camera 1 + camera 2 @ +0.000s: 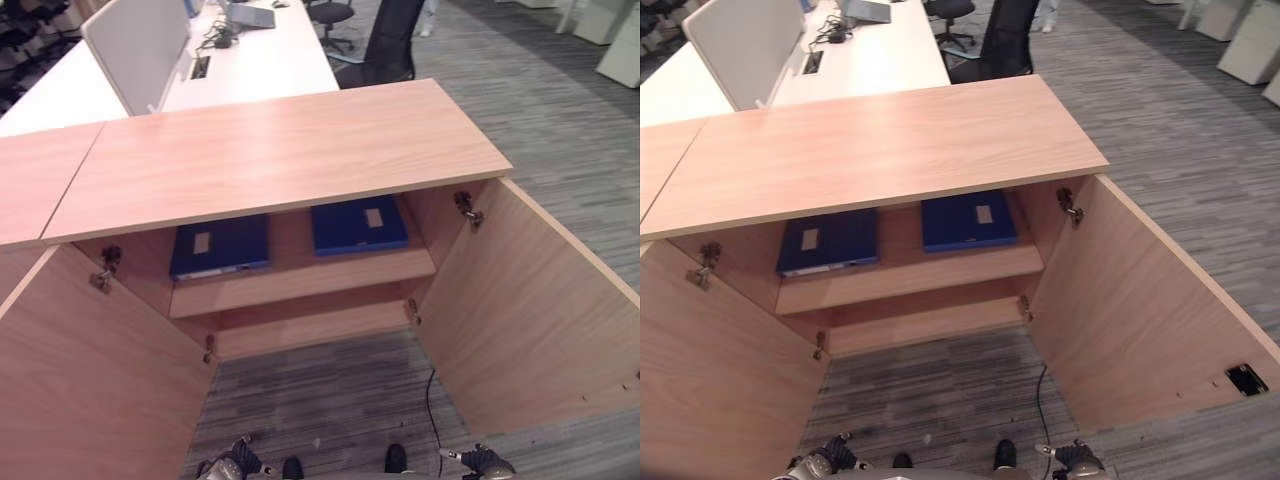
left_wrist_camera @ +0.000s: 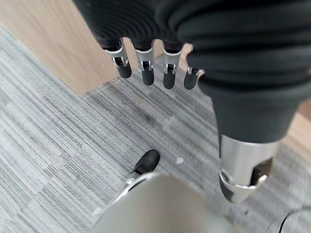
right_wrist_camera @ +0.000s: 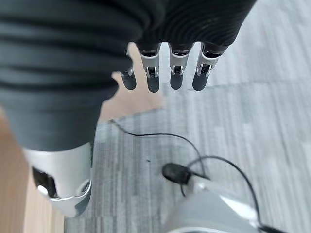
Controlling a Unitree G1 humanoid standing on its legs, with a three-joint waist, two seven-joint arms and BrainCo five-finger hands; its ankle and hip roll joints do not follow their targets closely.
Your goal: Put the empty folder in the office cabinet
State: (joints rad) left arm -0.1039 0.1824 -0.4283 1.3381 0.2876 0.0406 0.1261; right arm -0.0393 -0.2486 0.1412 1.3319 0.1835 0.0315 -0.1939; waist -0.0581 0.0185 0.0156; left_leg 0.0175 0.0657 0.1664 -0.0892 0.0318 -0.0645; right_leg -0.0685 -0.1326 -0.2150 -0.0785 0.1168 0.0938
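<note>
Two blue folders lie flat on the shelf of the open wooden cabinet: one on the left and one on the right, each with a pale label. Both cabinet doors stand wide open, the left door and the right door. My left hand hangs low near the floor with straight fingers and holds nothing; it also shows at the lower edge. My right hand hangs likewise, open and empty, at the lower right.
Grey striped carpet lies between the open doors. Behind the cabinet stands a white desk with a divider panel and a black office chair. A second wooden top adjoins on the left.
</note>
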